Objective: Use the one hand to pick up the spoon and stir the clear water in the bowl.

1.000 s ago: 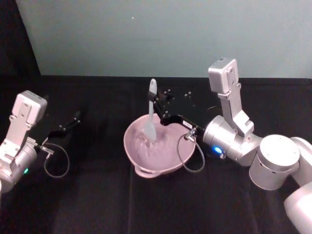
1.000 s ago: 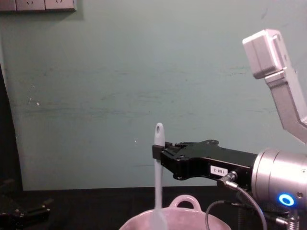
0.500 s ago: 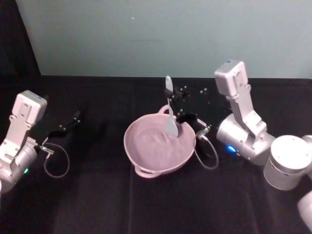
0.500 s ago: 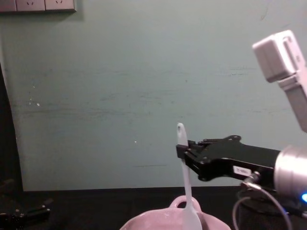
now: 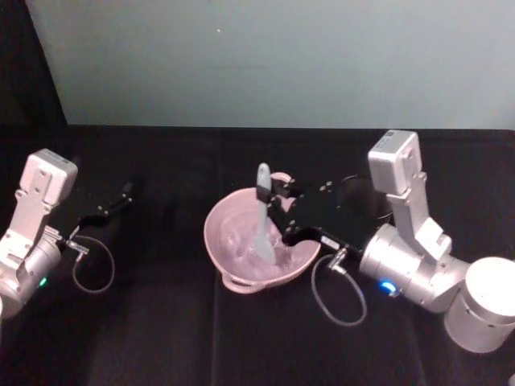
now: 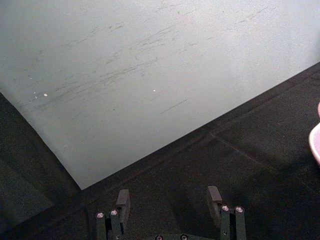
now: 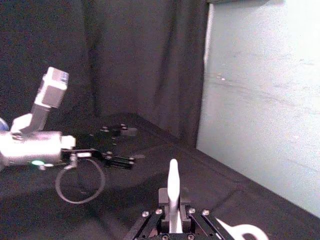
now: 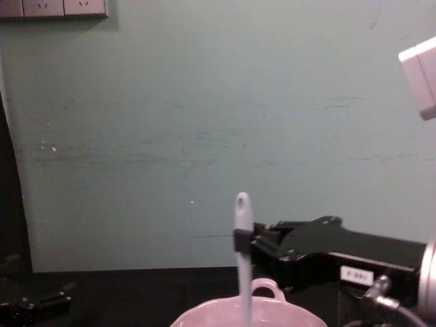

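Stirring step: right gripper clamps the spoon in its fingers, blade in the bowl. Next: circle it, clear of the rim. Left gripper parked at table's left, fingers wide.

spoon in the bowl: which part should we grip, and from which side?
Grip the slim upper handle, just below the hole, coming in level from the robot's right, where the right gripper is shut on it. The spoon stands near upright with its blade down in the bowl, so the handle is the free part. The left gripper sits open, off to the left.
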Motion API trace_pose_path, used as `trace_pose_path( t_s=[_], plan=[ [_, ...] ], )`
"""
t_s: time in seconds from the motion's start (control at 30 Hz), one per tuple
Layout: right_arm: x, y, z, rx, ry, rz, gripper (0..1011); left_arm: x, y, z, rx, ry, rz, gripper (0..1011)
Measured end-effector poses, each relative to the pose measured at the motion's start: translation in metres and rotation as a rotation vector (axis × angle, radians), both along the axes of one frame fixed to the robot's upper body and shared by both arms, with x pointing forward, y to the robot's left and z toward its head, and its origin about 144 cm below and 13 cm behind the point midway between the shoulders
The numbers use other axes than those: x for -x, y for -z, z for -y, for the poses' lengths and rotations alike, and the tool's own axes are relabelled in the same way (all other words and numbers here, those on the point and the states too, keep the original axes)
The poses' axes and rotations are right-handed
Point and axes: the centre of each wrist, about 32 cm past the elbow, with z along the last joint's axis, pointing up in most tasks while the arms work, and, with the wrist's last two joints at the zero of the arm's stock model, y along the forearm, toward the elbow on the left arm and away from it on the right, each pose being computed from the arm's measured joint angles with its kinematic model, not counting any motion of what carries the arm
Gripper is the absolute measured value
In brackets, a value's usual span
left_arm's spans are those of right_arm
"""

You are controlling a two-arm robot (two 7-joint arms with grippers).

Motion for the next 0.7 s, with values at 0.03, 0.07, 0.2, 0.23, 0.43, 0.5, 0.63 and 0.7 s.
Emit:
trace_pose_path(
  t_s=[0.03, 0.07, 0.2, 0.23, 0.43, 0.5, 0.63, 0.7],
  plan=[
    [0.001, 0.001, -0.004, -0.01, -0.014, -0.011, 126, 0.0, 0.0, 0.0, 0.0, 0.0, 0.0, 1011],
    [0.002, 0.002, -0.007, -0.016, -0.019, -0.016, 126, 0.0, 0.0, 0.0, 0.0, 0.0, 0.0, 1011],
    [0.0, 0.007, -0.018, -0.046, -0.031, -0.036, 126, 0.0, 0.0, 0.0, 0.0, 0.0, 0.0, 1011],
    [-0.001, 0.008, -0.02, -0.052, -0.031, -0.036, 126, 0.0, 0.0, 0.0, 0.0, 0.0, 0.0, 1011],
    [-0.014, 0.013, -0.036, -0.086, 0.018, 0.001, 125, 0.0, 0.0, 0.0, 0.0, 0.0, 0.0, 1011],
    [-0.02, 0.014, -0.041, -0.086, 0.045, 0.018, 125, 0.0, 0.0, 0.0, 0.0, 0.0, 0.0, 1011],
    [-0.03, 0.016, -0.045, -0.073, 0.094, 0.049, 126, 0.0, 0.0, 0.0, 0.0, 0.0, 0.0, 1011],
    [-0.035, 0.016, -0.045, -0.063, 0.119, 0.066, 126, 0.0, 0.0, 0.0, 0.0, 0.0, 0.0, 1011]
  ],
)
